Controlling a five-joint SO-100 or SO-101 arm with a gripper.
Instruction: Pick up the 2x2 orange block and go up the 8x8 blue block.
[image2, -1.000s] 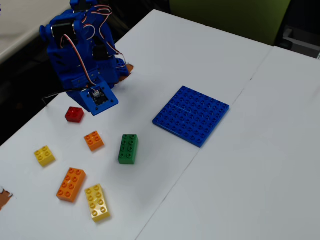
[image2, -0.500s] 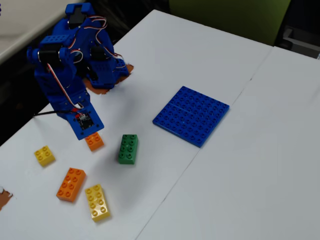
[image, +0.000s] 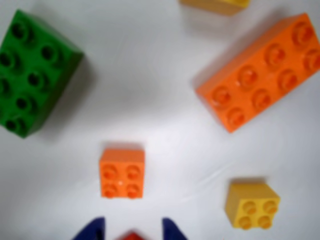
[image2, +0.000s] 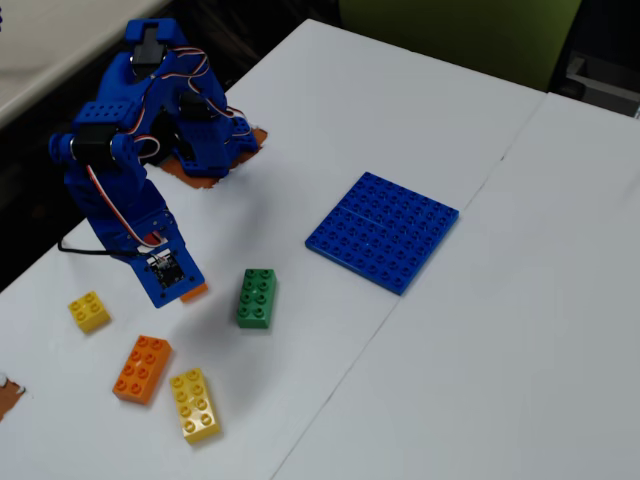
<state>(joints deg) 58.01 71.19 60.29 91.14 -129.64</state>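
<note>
Currently the arm (image2: 120, 190) leans out over the left part of the white table (image2: 500, 330), wrist camera pointing straight down, so the small orange block (image: 122, 173) sits just ahead of the jaws (image: 131, 231). Two blue fingertips (image: 92, 230) poke in from the bottom edge of the wrist view with a clear gap between them, so the jaws stand open, roughly block-wide or a bit more. A red blob sits low in that gap; can't tell what it is.

The orange block rests flat on the table, studs up, edges nearly square to the jaws' line. Good for a straight closing grip on two opposite sides. In the fixed view only one corner of it (image2: 195, 292) shows under the gripper head.

Neighbours stand apart from it: green brick (image: 32, 75) upper left in the wrist view, long orange brick (image: 262, 70) upper right, small yellow brick (image: 251, 204) to the right. Nothing touches the target, so the fingers should have room to come down on both sides.

The blue plate (image2: 383, 230) lies flat, well apart to the right in the fixed view, nothing on it, top bare for the drop.

Judgement: approach step, grasp not yet made. Next: forward a bit, down, close.
</note>
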